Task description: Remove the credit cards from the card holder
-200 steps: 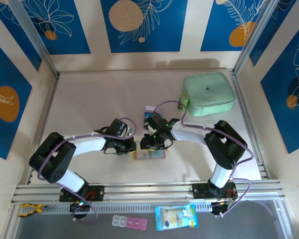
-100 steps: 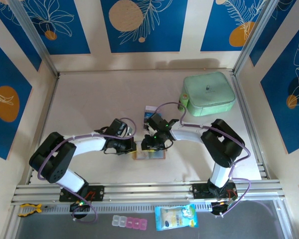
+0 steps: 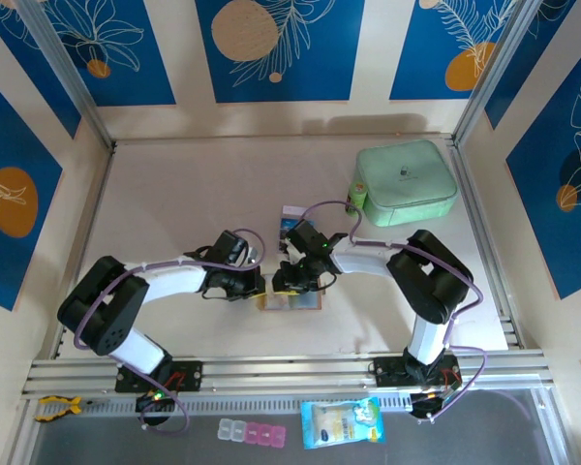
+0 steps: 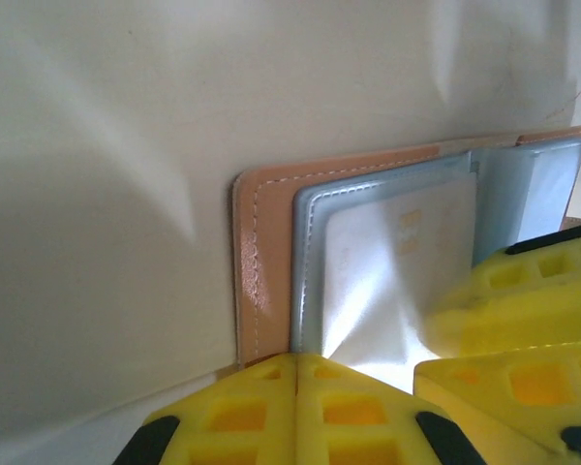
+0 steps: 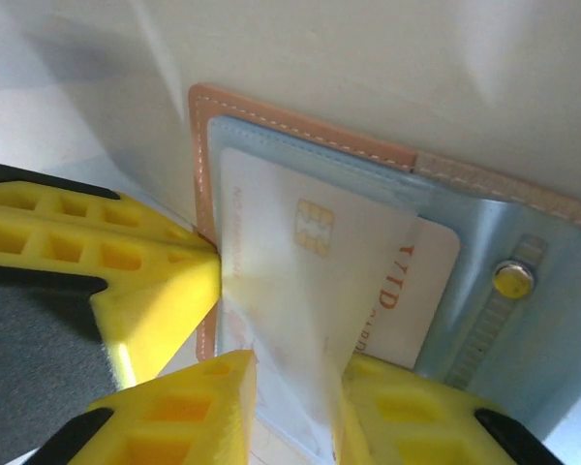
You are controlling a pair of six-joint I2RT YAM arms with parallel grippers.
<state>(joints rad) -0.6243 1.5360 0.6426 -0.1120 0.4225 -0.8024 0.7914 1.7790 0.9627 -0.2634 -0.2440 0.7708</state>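
At table centre, the closed left gripper presses the open card holder at its 9 o'clock edge. The right gripper straddles a pale credit card with a chip and red "7D"; I cannot tell whether it grips. A dark card lies at 12 o'clock and a mint-green case at 1.

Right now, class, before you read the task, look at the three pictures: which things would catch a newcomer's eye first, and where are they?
The two arms meet at mid-table over a small tan card holder lying open, with the left tool and right tool both down at it. In the right wrist view, bright yellow fingers crowd a pale card with a gold chip in the holder's grey pocket. A mint-green case lies at the far right.
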